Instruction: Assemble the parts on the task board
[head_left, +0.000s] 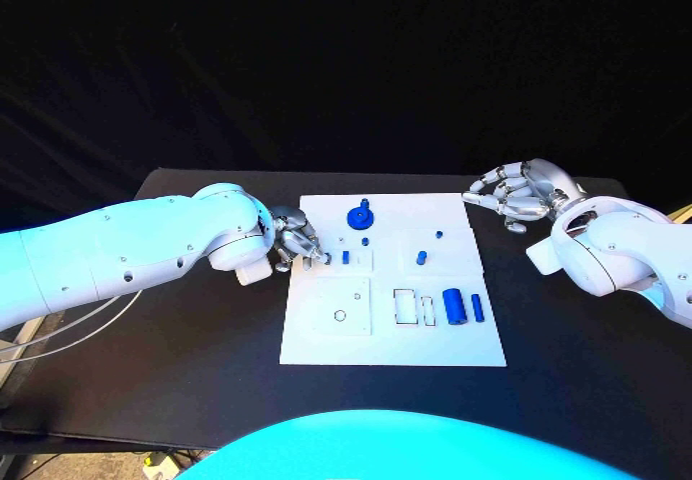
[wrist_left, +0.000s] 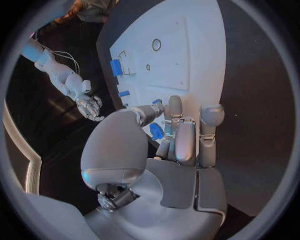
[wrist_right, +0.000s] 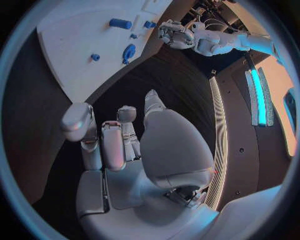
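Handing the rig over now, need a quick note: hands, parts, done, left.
Left hand: at the task board's left edge, fingers on or around a small blue part; whether it is gripped is unclear.
Right hand: off the board's far right corner, holding nothing, fingers loosely curled.
Parts: blue round piece at the far edge, small pegs mid-board, blue cylinder and slim bar on the right.
Done: cannot confirm any part seated.
Left: most parts look loose; assembly remains.

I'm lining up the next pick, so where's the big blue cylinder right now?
In the head view, the big blue cylinder lies on the task board, toward its right edge, between a white slot and a thinner blue pin.
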